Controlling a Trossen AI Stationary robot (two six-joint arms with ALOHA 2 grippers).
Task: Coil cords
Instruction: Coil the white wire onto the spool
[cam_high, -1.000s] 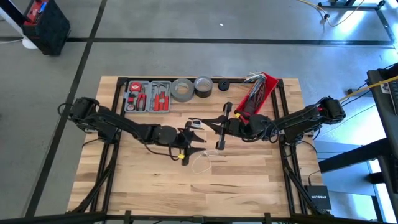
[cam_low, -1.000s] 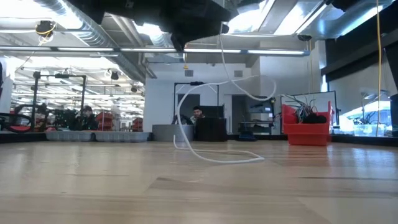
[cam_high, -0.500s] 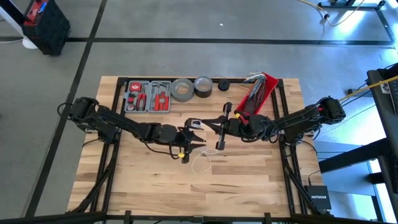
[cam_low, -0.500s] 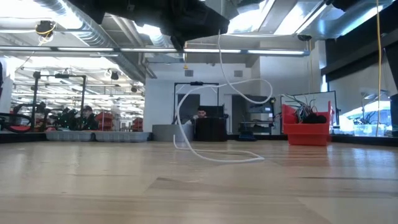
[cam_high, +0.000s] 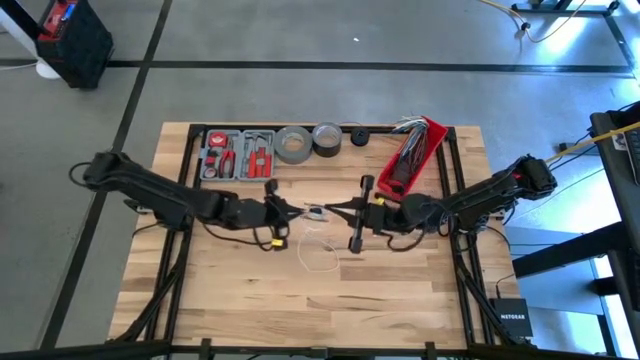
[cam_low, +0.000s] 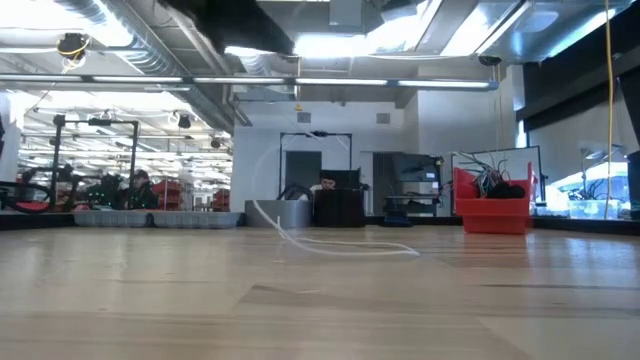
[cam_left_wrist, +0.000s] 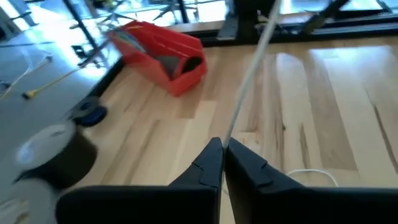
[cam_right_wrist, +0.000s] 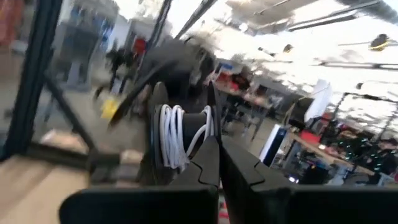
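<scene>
The cord (cam_high: 322, 247) is a very thin white cable. Part of it lies in a loose loop on the worktop (cam_high: 400, 290) near the middle, below the two tools; the rest rises to them.

Left tool (cam_high: 283, 212): clenched on the cord, as the left wrist view shows, with the strand (cam_left_wrist: 249, 74) running taut out from between the closed fingertips.

Right tool (cam_high: 345, 210): clenched, just beside the left one, holding several turns of cord (cam_right_wrist: 177, 140) already wound together (right wrist view).

Handling, as a judgement: the cable looks light and limp, so it should follow the tool without resistance but is likely to spring out of its loop if tension drops. It may slip through a light pinch. Take hold on the free strand close to the wound turns, not on the slack loop. Avoid sharp pulls.
</scene>
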